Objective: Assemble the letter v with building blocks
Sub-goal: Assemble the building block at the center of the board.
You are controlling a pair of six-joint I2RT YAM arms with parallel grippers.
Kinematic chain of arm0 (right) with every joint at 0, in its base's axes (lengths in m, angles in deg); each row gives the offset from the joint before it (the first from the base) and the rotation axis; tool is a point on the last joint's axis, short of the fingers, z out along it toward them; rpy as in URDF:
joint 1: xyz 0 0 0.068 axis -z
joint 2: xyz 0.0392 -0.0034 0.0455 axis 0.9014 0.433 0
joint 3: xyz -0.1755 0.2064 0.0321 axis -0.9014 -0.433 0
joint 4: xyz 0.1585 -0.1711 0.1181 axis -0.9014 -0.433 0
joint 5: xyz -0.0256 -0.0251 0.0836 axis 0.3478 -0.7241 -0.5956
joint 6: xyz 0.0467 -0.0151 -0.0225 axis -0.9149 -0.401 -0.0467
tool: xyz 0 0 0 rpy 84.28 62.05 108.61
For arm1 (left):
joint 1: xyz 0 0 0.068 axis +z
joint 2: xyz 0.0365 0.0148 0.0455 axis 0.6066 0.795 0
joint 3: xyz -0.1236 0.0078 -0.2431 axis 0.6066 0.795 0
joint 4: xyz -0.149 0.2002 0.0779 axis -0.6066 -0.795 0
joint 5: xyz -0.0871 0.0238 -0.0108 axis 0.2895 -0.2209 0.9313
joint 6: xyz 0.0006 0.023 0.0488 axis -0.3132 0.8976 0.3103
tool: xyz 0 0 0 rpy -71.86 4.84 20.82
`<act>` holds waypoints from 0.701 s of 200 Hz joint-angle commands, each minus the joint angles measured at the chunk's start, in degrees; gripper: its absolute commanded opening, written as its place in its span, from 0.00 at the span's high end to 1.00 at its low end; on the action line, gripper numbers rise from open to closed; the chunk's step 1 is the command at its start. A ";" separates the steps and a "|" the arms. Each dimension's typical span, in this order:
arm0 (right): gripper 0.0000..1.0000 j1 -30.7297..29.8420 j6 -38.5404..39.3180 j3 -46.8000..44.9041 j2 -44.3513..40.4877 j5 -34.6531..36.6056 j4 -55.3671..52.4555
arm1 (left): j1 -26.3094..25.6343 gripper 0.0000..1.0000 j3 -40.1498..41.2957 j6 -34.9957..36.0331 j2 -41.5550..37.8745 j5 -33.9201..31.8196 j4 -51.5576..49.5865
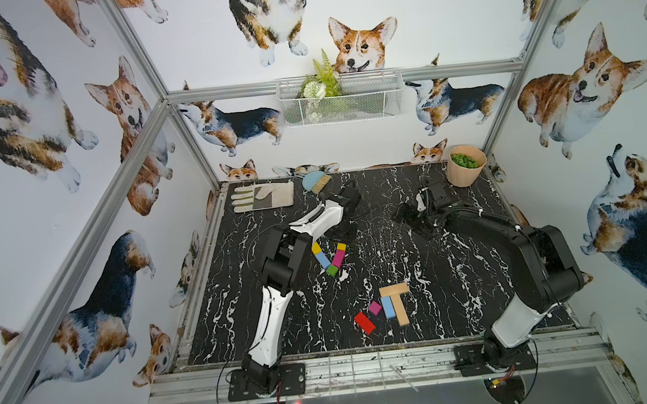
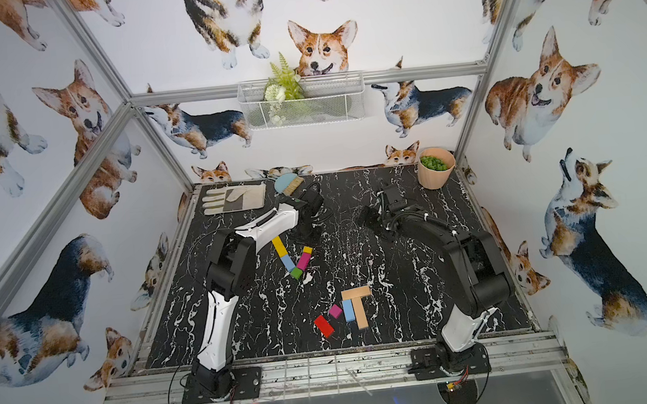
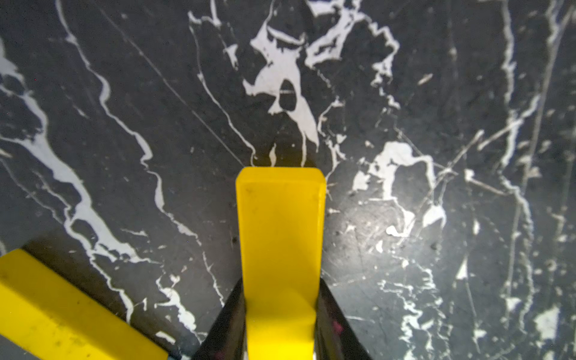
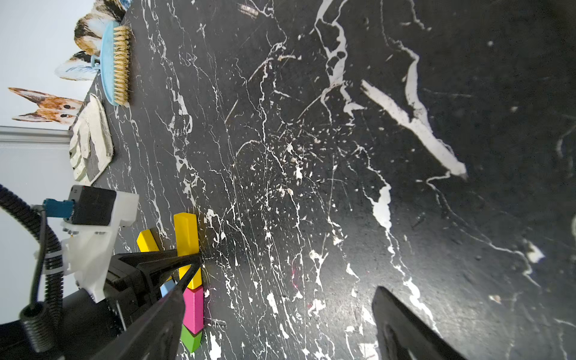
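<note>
The left claw (image 3: 280,282) pinches a yellow block (image 3: 280,218) end-on against the pink block (image 4: 193,307), likely to lengthen that arm of the V (image 1: 332,270) on the table (image 1: 398,268), while the right claw (image 4: 280,286) hangs spread and empty.

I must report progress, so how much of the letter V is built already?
Done: one stroke of a yellow bar, light blue block and green block at the corner; a magenta block starts the other. In hand: left gripper shut on a yellow block beyond the magenta. Left: release it.
</note>
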 commanded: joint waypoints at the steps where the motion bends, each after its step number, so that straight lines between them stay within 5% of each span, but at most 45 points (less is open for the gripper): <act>1: 0.05 -0.05 -0.92 -0.11 0.15 0.07 1.37 | -0.09 0.62 -0.77 0.06 0.14 -0.92 -1.77; 83: 0.05 -0.46 0.46 -0.50 -0.19 0.07 -0.25 | 0.08 0.39 -5.16 1.01 -2.00 -4.30 -4.14; 140: 0.05 -7.92 1.26 -2.81 -5.13 2.89 -9.41 | 4.07 0.16 -2.12 0.95 -13.51 -6.08 -1.04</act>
